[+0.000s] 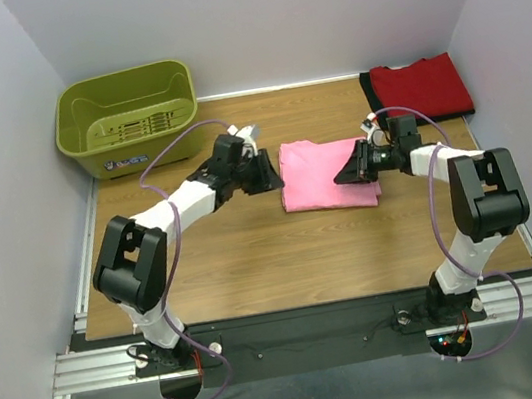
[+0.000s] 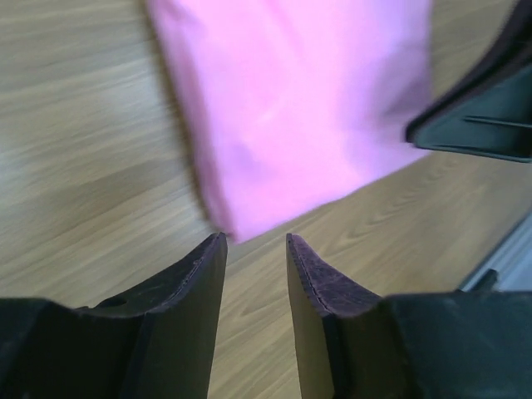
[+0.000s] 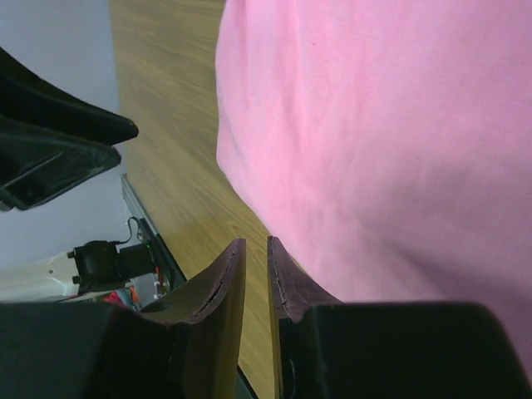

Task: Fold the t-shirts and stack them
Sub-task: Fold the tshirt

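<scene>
A bright pink t-shirt [image 1: 328, 174] lies folded into a rectangle on the wooden table [image 1: 254, 252], in the middle. My left gripper [image 1: 267, 172] is at its left edge, and in the left wrist view [image 2: 256, 237] its jaws stand narrowly apart and empty, just short of the pink shirt's corner [image 2: 291, 100]. My right gripper [image 1: 354, 167] is over the shirt's right edge. In the right wrist view [image 3: 256, 241] its jaws are almost together with nothing between them, beside the pink cloth [image 3: 382, 141]. A folded red t-shirt [image 1: 420, 87] lies at the back right on a black one [image 1: 368, 92], of which only an edge shows.
An olive-green plastic basket [image 1: 126, 115] stands at the back left corner. White walls close in the table at the back and on both sides. A metal rail [image 1: 317, 328] runs along the near edge by the arm bases.
</scene>
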Tool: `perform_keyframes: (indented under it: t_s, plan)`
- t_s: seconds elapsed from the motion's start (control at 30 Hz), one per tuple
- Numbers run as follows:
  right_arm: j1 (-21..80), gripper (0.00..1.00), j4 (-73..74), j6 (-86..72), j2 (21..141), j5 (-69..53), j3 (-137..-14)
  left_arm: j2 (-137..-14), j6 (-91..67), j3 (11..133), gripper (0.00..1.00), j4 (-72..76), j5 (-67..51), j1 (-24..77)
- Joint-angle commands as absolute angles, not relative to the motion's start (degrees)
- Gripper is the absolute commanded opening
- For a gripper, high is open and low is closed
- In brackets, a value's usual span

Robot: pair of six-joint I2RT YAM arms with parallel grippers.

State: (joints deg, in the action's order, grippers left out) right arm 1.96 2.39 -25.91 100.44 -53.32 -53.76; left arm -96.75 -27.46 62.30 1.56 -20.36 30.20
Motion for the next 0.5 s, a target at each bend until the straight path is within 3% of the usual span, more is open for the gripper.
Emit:
perform_keyframes:
  t_s: [0.0, 0.27, 0.47]
  plan:
    - [2.29, 0.22, 3.34, -25.31, 97.74, -52.21, -54.41, -100.44, -28.83, 68.28, 0.44, 3.78, -23.46, 34.27]
    - [-2.80, 0.20, 3.96, -25.58, 96.59, -43.43, -44.58, -109.94, -32.86, 68.21, 0.18, 3.87, -26.19, 35.51]
    - [-4.04, 0.19, 3.78, -23.73, 101.42, -42.10, -43.07, -112.76, -35.24, 64.44, 0.12, 3.25, -28.30, 33.84]
